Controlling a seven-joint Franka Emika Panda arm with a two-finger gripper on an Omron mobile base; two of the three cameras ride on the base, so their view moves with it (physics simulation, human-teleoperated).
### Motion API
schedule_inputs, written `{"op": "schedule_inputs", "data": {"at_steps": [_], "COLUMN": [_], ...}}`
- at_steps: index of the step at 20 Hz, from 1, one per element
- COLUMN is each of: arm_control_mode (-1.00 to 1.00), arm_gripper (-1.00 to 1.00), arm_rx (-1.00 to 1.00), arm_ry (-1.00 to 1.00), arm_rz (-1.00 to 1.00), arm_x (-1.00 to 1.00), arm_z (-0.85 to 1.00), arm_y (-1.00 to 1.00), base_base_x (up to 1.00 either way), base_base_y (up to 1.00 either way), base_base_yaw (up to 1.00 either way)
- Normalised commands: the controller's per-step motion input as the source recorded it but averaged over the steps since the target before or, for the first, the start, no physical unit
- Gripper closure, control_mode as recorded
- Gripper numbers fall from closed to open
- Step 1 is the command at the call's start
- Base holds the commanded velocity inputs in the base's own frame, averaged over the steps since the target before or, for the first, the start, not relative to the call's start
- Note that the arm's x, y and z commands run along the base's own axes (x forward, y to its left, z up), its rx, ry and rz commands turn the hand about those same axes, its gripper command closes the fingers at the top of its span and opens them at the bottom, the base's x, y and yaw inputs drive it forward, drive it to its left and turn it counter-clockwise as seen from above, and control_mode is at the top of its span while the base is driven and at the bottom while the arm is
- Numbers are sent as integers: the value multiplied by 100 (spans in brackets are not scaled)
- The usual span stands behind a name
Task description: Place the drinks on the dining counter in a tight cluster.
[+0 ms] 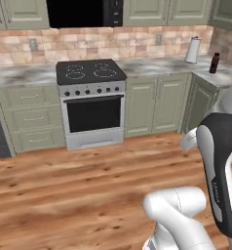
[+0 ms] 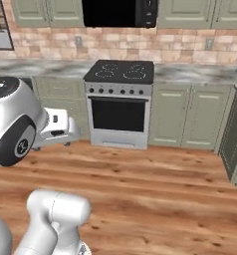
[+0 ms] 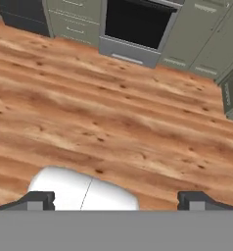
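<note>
One drink: a dark maroon bottle (image 1: 214,63) stands upright on the wall counter (image 1: 152,67), far right of the stove (image 1: 91,73).
Pincer: the gripper (image 3: 116,200) has fingers wide apart, holding nothing, aimed at the floor (image 3: 113,112).
Way to go: bottle lies well off, beyond the stove's right side.

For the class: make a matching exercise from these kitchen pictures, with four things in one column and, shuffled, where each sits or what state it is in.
Things:
1 maroon bottle
2 paper towel roll
3 oven
4 end effector

Places or states:
A below the black cooktop
B on the wall counter, nearest the corner
C open over the wooden floor
D upright on the counter, just left of the bottle

Pairs: 1-B, 2-D, 3-A, 4-C
</note>
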Motion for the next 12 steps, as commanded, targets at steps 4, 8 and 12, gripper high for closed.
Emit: {"op": "schedule_inputs", "data": {"at_steps": [4, 8, 12], "arm_control_mode": [100, 100, 100], "arm_gripper": [-100, -100, -100], "arm_rx": [0, 0, 0], "arm_ry": [0, 0, 0], "arm_rz": [0, 0, 0], "arm_x": [0, 0, 0], "arm_z": [0, 0, 0], "arm_y": [0, 0, 0], "base_base_x": [100, 100, 100], "base_base_y": [-1, -1, 0], "base_base_yaw": [-33, -35, -30]}}
